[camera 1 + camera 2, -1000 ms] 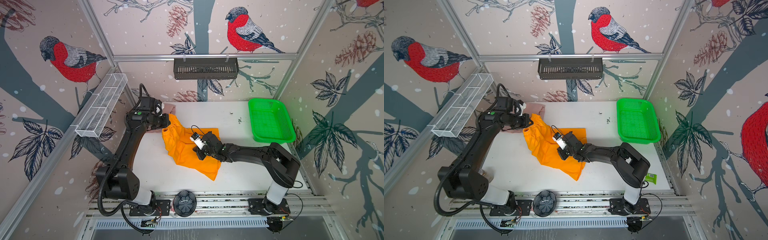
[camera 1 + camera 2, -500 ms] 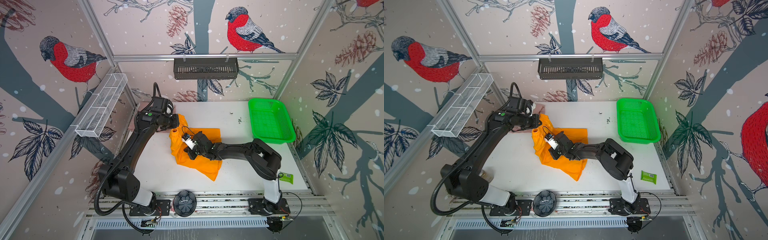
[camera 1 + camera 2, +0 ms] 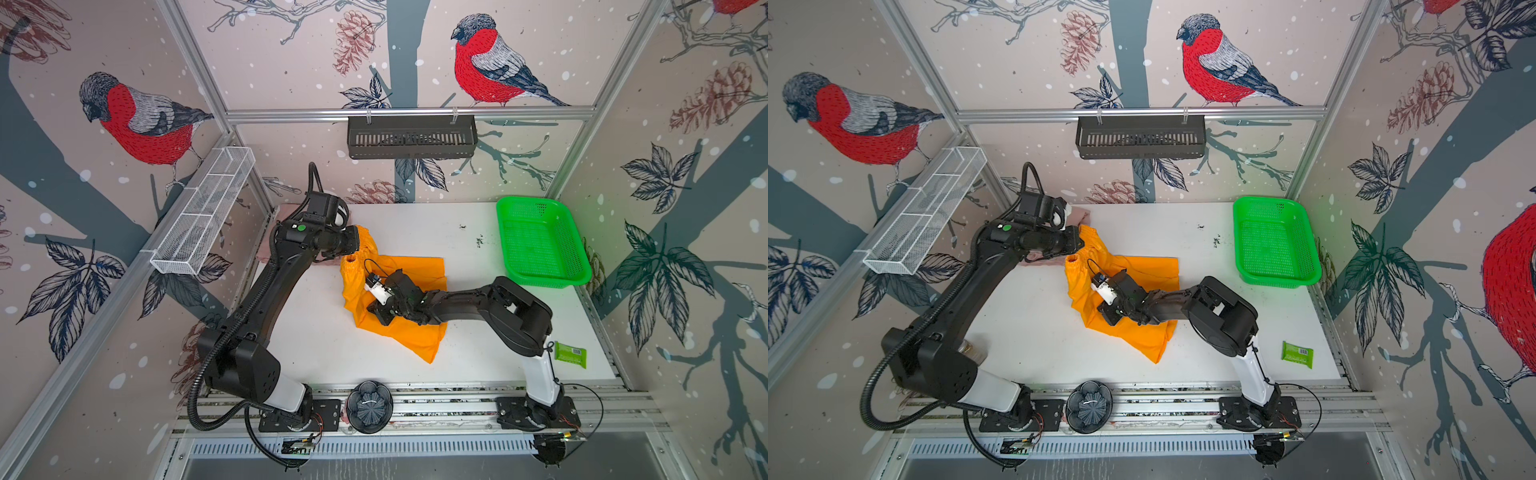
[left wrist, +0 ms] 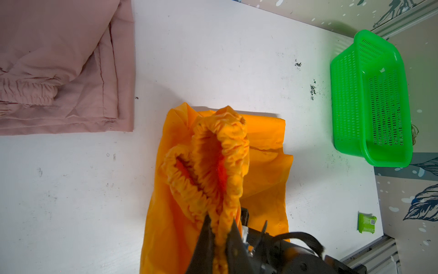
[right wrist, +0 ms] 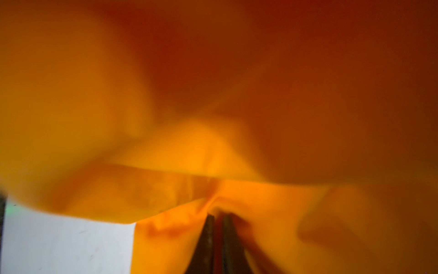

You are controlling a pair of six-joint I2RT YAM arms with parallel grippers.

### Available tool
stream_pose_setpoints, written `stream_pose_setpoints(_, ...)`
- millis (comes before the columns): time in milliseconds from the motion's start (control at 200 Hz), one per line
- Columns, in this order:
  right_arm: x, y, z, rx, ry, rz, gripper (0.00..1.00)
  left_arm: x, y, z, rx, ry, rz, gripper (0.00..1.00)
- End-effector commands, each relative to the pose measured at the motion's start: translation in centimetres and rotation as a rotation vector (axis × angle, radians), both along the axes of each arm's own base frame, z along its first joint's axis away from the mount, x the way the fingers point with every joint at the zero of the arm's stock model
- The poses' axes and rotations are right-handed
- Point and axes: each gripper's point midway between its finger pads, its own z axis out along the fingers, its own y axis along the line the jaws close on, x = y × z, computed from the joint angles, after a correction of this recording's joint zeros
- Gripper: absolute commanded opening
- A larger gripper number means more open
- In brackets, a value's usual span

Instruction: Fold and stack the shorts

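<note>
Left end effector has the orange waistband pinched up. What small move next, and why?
Probably lower the left end effector and lay the waistband flat on the table: it pinches the orange shorts there, bunched and aloft, while the right end effector sits low on the cloth, grip unclear.

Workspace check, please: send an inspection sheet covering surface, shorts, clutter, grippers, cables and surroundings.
Surface: white table, scuffed, dark specks near the basket.
Job's things: orange shorts crumpled mid-table; pink shorts folded at far left.
Clutter: green basket; green packet at front right.
Grippers: left gripper shut on the orange waistband; right gripper at an orange fold, grip unclear.
Cables: black hose looping at front left.
Surroundings: bird-print walls, black rack, wire shelf.
</note>
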Motion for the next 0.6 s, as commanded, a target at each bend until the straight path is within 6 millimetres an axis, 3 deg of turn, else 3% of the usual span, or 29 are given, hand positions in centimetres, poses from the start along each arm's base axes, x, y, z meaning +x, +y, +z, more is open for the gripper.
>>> stream_pose_setpoints(0, 0.8, -0.7, 5.7, 0.106, -0.079, -0.059, 0.27, 0.1, -0.2, 0.6, -0.009, -0.017, 0.006, 0.00)
stream_pose_setpoints(80, 0.4, -3.6, 7.6, 0.105, -0.104, -0.115, 0.31, 0.0, -0.8, 0.7, -0.021, -0.027, 0.011, 0.00)
stream_pose_setpoints(150, -0.4, -6.9, 7.7, 0.075, -0.108, -0.183, 0.31, -0.1, -1.6, 0.5, -0.034, -0.030, 0.007, 0.00)
stream_pose_setpoints(330, -4.8, -15.3, 4.2, -0.035, -0.036, -0.310, 0.18, -0.5, -3.0, 0.2, -0.045, -0.039, -0.003, 0.00)
stream_pose_setpoints(455, -7.5, -18.1, 1.6, -0.040, 0.031, -0.350, 0.11, -1.0, -5.2, 0.5, -0.037, -0.064, -0.047, 0.00)
stream_pose_setpoints(595, -8.6, -19.6, -0.8, -0.071, 0.069, -0.386, 0.08, -2.0, -8.3, 0.0, -0.033, -0.056, -0.107, 0.00)
